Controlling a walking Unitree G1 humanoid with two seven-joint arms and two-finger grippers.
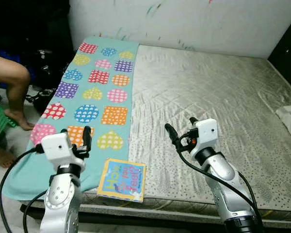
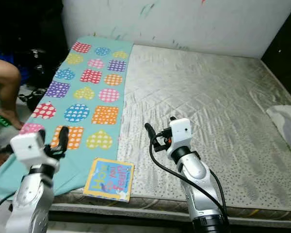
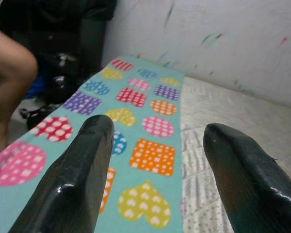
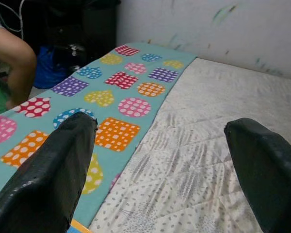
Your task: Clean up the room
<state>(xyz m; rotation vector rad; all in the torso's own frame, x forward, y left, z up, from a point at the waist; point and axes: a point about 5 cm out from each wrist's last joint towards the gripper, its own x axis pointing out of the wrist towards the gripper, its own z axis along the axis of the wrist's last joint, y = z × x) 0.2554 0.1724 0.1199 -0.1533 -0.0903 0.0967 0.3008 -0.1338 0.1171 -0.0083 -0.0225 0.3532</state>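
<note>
On near edge of mattress [image 1: 208,92], straddling seam betw. teal blanket [image 1: 94,104] & bare quilted surface: picture book [image 1: 122,179], flat, cover up, yellow/blue w/ big colourful letters, one corner hanging slightly past bed edge. Sits between both grippers, closer to left one. Left gripper [image 1: 76,137] just beside book, over blanket's near end, up & to left of book; fingers [image 3: 72,179] spread wide, holding nothing, pointed along blanket toward wall. Right gripper [image 1: 180,130] over bare mattress, right of book & farther up bed, not touching it; fingers [image 4: 48,174] likewise wide apart, empty, aimed across blanket/mattress seam. Blanket w/ polka-dot hearts, squares, circles runs full length of bed's left side, near end draping off. White crumpled cloth [image 1: 290,119] at far right edge of bed. Person's bare legs [image 1: 12,92] on floor left of bed.
</note>
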